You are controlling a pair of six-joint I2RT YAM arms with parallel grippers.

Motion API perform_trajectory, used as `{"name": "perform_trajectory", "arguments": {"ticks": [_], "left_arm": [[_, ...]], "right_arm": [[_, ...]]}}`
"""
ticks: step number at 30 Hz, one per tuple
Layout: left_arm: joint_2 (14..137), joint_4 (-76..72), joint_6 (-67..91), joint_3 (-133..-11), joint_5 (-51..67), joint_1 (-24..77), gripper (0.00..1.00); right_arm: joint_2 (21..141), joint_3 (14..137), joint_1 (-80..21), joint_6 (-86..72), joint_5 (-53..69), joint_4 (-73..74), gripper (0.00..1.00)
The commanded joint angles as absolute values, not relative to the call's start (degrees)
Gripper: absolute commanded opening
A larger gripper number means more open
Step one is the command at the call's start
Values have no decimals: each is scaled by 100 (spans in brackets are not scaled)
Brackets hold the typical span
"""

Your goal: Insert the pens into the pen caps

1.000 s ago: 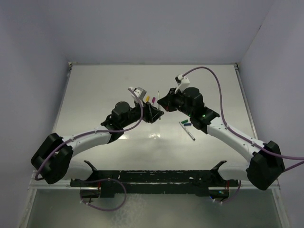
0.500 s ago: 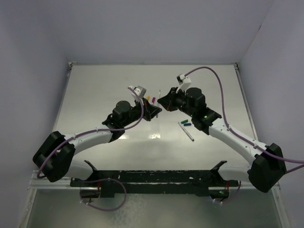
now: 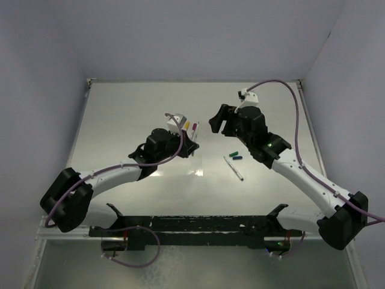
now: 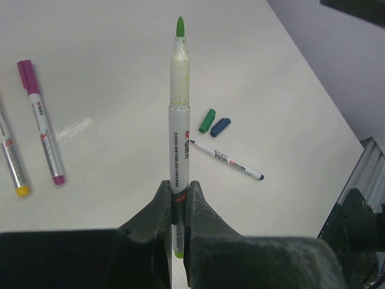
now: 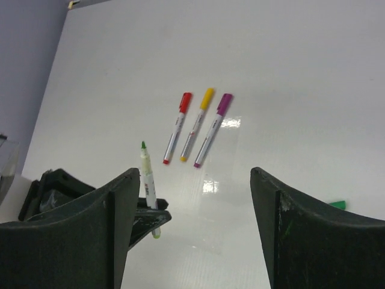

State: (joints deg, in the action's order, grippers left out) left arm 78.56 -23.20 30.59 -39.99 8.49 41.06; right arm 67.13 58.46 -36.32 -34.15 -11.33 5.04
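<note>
My left gripper [image 4: 179,192] is shut on a green-tipped pen [image 4: 179,114], which stands upright and uncapped above the table. In the top view this left gripper [image 3: 194,143] is near the table's middle. The right gripper [image 5: 194,174] is open and empty, and in the top view the right gripper [image 3: 218,122] hangs apart from the left one. A green cap [image 4: 207,120] and a blue cap [image 4: 221,126] lie side by side. Just in front of them lies an uncapped blue-tipped pen [image 4: 228,161]. Red [image 5: 177,127], yellow [image 5: 197,123] and purple [image 5: 213,128] capped pens lie in a row.
The loose caps [image 3: 236,155] and the blue-tipped pen [image 3: 234,167] lie to the left of the right forearm in the top view. The capped pens [image 3: 190,127] sit just beyond the left gripper. Walls enclose the white table [image 3: 132,108] on three sides.
The left gripper has shut on the green-tipped pen. The right gripper has opened, let go of it and drawn back to the right and upward.
</note>
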Motion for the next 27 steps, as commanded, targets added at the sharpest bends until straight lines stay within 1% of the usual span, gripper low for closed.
{"name": "perform_trajectory", "arguments": {"ticks": [1,4,12,22,27], "left_arm": [[7466,-1892,2769,-3905,589,4130,0],[7359,-1571,2574,-3862,529,4126,0],[7343,-741,2137,-3927,565,4126,0],[7525,-555,2146,-3881,675,4126,0],[7585,-475,2117,-3889,681,4123,0]], "right_arm": [[6991,6479,-3529,-3771,-2177,1621,75],[7266,6662,-3382,-4039,-2165,2013,71],[7639,6223,-2659,-4688,-1299,2208,57],[7977,5652,-2654,-4843,-1380,2040,56],[8284,5600,-2646,-4901,-1490,1996,54]]}}
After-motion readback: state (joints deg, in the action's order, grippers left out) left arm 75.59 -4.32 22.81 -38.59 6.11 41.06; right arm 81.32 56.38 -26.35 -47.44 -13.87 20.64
